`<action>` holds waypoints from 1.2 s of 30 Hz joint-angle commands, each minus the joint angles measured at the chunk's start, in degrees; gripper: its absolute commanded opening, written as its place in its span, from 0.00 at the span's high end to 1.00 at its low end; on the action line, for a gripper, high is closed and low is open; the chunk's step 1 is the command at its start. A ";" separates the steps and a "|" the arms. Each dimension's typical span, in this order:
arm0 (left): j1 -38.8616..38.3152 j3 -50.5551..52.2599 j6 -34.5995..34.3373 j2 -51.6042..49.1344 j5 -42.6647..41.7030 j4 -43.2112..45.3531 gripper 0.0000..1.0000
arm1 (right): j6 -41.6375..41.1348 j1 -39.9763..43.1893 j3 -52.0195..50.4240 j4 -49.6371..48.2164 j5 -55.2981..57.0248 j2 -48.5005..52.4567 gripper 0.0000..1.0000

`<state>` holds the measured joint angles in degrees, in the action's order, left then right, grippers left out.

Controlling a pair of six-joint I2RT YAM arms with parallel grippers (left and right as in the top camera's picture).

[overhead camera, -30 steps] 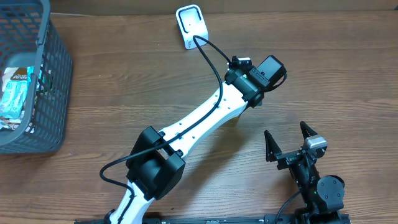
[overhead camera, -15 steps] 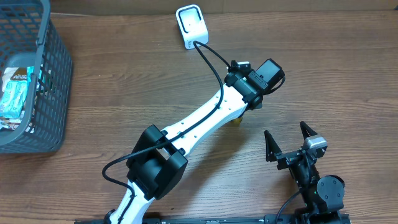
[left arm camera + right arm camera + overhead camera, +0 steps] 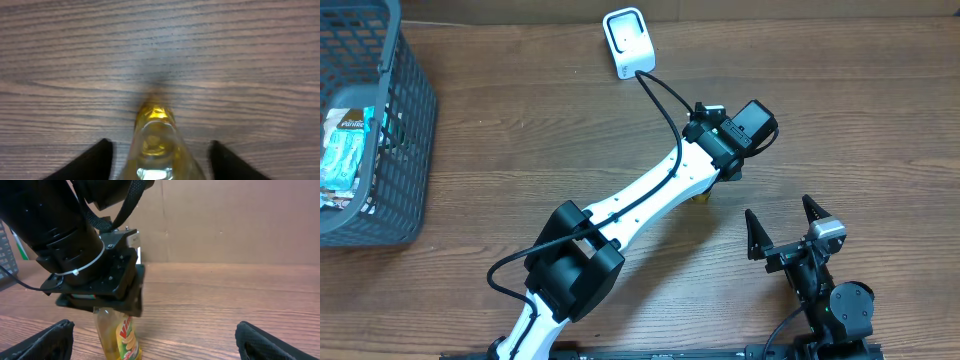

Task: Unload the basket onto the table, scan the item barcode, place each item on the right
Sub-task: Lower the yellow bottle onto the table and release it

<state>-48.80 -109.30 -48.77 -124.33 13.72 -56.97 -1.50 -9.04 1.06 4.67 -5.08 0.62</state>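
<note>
I count one bottle, one scanner, one basket and two claws.

The bottle stands upright on the worktop, right of centre, directly under the left arm's wrist. It is clear and holds yellow liquid. Its label carries red, pepper-like shapes; I cannot read any lettering.

The left claw is spread. It straddles the bottle's top with one finger on each side, and a narrow gap shows on both sides. The right claw is spread wide at the near right, holds nothing and is apart from the bottle.

The white scanner sits at the far edge, well apart from the bottle. The grey basket is at the far left and holds at least two packets. Their printing is too small to read.
</note>
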 commanded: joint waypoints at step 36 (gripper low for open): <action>47.25 -31.98 26.18 24.52 1.18 -10.84 0.12 | 0.26 0.17 -0.61 -0.24 0.50 -0.46 0.00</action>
<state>-9.52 -140.20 -26.55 -102.37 16.95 -67.70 -1.48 -9.04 1.06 4.69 -5.10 0.62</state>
